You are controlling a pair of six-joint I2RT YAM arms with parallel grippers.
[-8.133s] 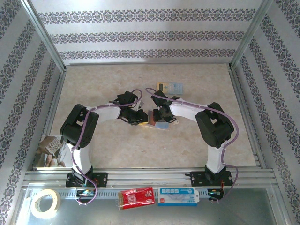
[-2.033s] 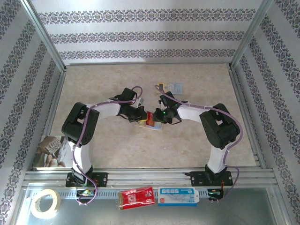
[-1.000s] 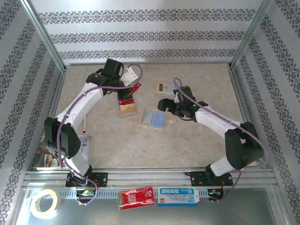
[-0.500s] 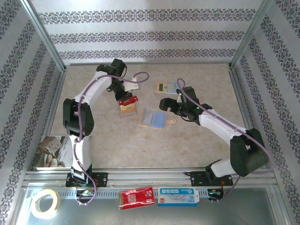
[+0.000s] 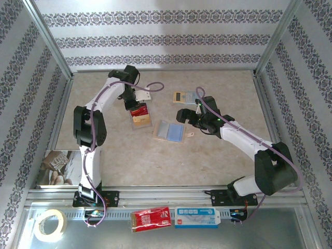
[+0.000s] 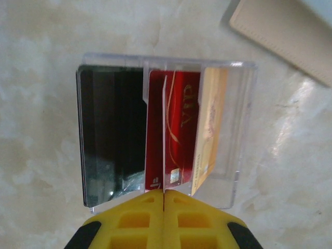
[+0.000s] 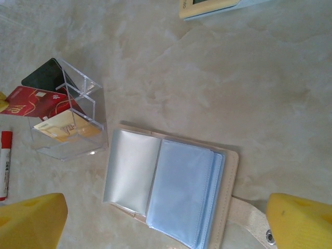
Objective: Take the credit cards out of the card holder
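Under me spreads a pale marbled table (image 5: pixel 207 161), boxed by three walls (image 5: pixel 166 39) of grey-striped patterned paper and framed with metal rails. Just left of the table's middle, my left gripper (image 6: pixel 164 197) is pinched tight on the red card (image 6: pixel 181 129), whose far end stands inside a clear box (image 6: pixel 171 61). The gold card (image 6: pixel 210 124) leans in the same box just beside it.

Near the table's middle the card holder (image 5: pixel 170 131) lies flat and opened, pale blue sleeves up, with its strap tab (image 7: pixel 249 218) on the right. My right gripper (image 7: pixel 166 220) hangs above it with fingers spread wide, gripping nothing.

Beyond the holder sits a yellow-and-blue device (image 5: pixel 185 96). A red-capped marker (image 7: pixel 3 166) lies close to the box. On the near metal shelf rest a tape roll (image 5: pixel 50 224), a red packet (image 5: pixel 151 218) and a white-and-blue carton (image 5: pixel 197 217).
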